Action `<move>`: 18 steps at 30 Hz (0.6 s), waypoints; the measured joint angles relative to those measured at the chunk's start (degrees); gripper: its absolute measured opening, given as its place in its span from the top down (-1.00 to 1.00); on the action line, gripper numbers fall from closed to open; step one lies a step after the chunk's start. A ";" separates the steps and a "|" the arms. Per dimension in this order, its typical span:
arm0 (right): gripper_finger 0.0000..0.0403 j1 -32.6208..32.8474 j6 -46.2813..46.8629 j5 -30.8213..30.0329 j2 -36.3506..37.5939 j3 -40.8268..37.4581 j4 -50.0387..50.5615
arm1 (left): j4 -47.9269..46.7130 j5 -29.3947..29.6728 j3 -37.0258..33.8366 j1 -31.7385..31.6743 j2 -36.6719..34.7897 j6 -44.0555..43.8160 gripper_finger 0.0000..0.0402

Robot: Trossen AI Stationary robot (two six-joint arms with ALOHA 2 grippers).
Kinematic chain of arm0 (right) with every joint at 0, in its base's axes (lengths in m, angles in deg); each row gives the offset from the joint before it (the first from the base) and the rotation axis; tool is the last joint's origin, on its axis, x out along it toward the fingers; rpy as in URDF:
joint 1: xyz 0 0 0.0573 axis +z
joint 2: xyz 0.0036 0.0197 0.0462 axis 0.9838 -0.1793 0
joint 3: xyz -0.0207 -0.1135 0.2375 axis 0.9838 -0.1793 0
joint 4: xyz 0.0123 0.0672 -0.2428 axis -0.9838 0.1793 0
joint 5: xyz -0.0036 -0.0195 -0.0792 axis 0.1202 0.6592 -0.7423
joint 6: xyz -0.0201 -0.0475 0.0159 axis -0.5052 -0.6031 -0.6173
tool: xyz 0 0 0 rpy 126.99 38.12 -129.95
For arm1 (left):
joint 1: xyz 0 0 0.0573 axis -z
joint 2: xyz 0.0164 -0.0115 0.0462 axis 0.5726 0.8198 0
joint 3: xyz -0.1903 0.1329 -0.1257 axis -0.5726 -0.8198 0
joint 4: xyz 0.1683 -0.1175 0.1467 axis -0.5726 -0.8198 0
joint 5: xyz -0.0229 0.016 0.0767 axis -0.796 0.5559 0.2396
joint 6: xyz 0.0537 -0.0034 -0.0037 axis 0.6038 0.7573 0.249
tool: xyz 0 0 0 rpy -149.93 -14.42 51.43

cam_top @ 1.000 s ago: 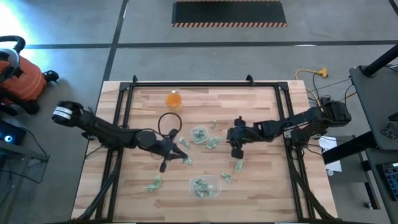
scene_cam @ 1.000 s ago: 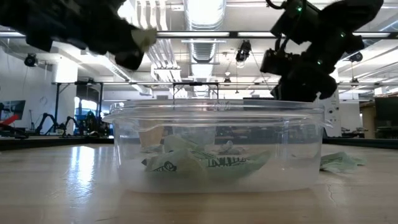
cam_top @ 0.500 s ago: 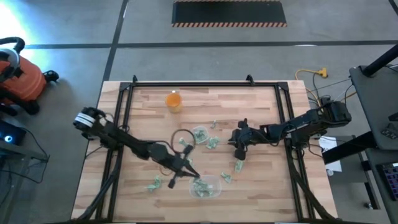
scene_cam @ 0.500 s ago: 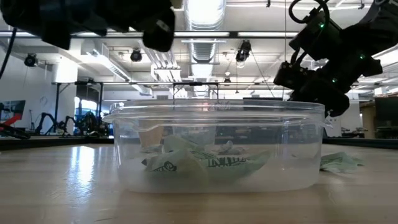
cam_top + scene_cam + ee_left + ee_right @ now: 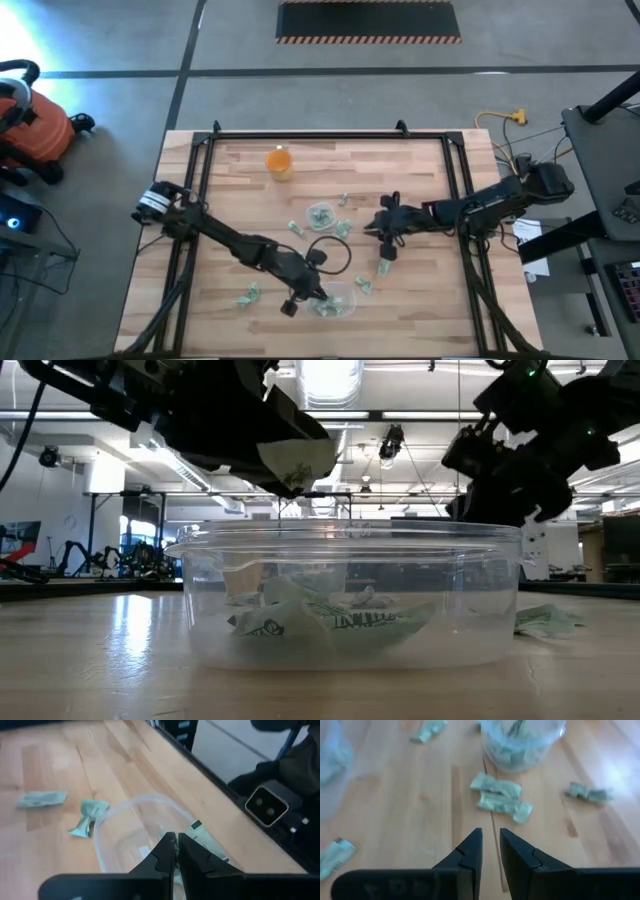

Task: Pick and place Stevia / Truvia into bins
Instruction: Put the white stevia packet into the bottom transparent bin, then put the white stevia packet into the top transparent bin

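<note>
Left gripper (image 5: 295,475) over the tub (image 5: 345,595), pinching a half-hidden sachet (image 5: 292,460) — right gripper (image 5: 490,851) slightly parted, empty.

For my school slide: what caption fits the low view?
Left gripper holds a sachet over the clear tub.

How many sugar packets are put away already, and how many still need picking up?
Several packets already lie in the tub and the round cup. The left tool holds one packet above the tub. A handful remain scattered on the table, like the pair before the right tool.
</note>
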 joint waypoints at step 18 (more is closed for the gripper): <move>0.72 0.06 -1.28 4.85 7.13 -0.04 -0.03 | -4.61 3.54 0.13 -0.03 0.00 0.01 0.55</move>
